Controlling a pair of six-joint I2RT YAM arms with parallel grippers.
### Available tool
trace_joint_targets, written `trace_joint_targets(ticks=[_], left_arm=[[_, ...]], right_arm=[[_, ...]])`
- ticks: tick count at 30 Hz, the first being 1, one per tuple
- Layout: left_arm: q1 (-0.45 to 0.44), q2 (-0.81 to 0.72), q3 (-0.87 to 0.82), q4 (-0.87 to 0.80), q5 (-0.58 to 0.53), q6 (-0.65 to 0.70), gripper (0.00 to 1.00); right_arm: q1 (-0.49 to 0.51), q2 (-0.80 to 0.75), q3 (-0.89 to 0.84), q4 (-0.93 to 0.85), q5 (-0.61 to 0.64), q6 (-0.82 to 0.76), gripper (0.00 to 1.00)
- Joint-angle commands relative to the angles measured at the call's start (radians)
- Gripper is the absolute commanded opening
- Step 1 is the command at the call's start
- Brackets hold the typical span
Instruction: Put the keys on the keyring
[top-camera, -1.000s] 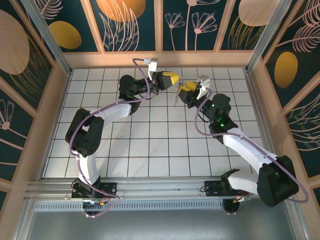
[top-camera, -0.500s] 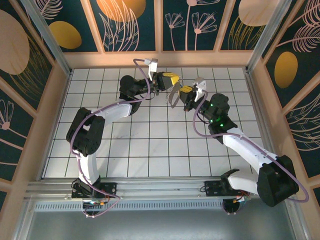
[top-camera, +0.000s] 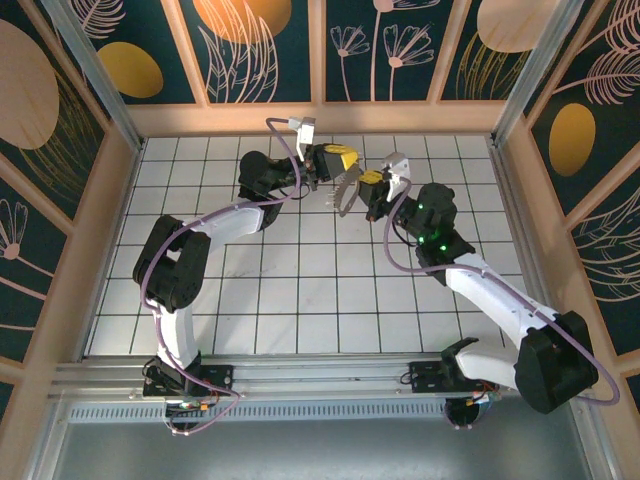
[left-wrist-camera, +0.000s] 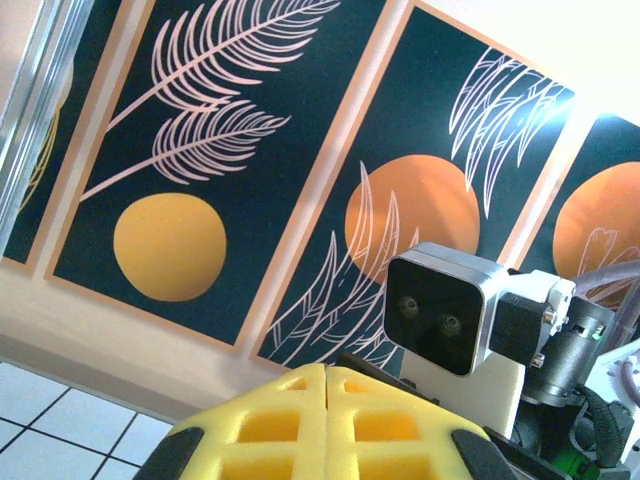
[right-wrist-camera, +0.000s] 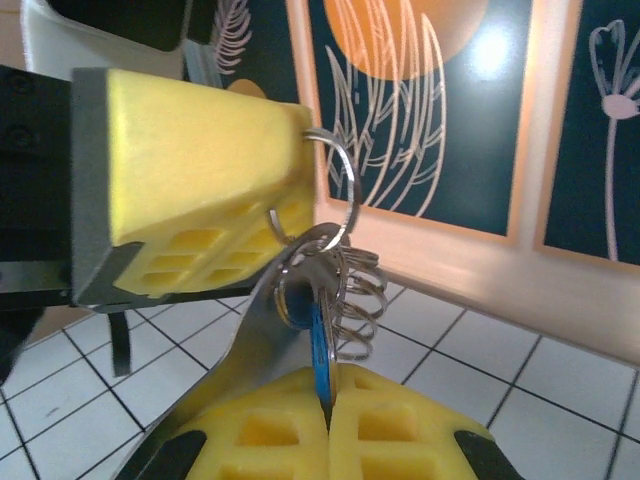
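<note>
Left gripper: the left gripper (left-wrist-camera: 325, 380) has its yellow pads pressed together. In the right wrist view a thin wire loop comes out at the corner of its pad, so I judge it is clamped on the keyring (right-wrist-camera: 364, 300).
Right gripper: the right gripper (right-wrist-camera: 326, 400) is closed on the blue key (right-wrist-camera: 318, 352), which stands on edge between its pads.
Place of the keys: the keys (right-wrist-camera: 268, 322) hang in the air between the two grippers, above the far part of the tiled table (top-camera: 300, 290), and they touch the keyring.
Progress: the key heads seem to sit already around one ring. I cannot tell whether they are fully threaded.
Handling: the bunch is light, of stiff and smooth metal, so probably slippery. The ring wire is thin and springy, and the loose parts can swing.
Where to hold: the flat head of a key, with its faces against the pads, and the ring on its wire away from the split.
Risk: a pull that is too strong can slide the wire out from the pad.
</note>
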Motion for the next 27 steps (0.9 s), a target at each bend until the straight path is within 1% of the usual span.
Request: trace_joint_targets(ticks=[1, 5, 13, 17, 27], left_arm=[[0.002, -0.017, -0.002, -0.005, 0.003, 0.054, 0.00], [0.002, -0.022, -0.002, -0.028, 0.003, 0.076, 0.00], [0.002, -0.030, -0.005, -0.057, 0.009, 0.102, 0.00], [0.001, -0.044, -0.008, -0.091, 0.009, 0.135, 0.00], [0.002, -0.051, -0.005, -0.107, 0.014, 0.142, 0.00]], right_arm=[[0.002, -0.048, 0.042, -0.070, 0.092, -0.038, 0.00], [-0.010, -0.076, 0.037, -0.099, 0.137, -0.041, 0.00], [-0.018, -0.088, 0.046, -0.124, 0.138, -0.042, 0.00], [-0.018, -0.082, 0.069, -0.145, 0.118, -0.048, 0.00], [-0.002, -0.031, 0.126, -0.163, 0.074, -0.048, 0.00]])
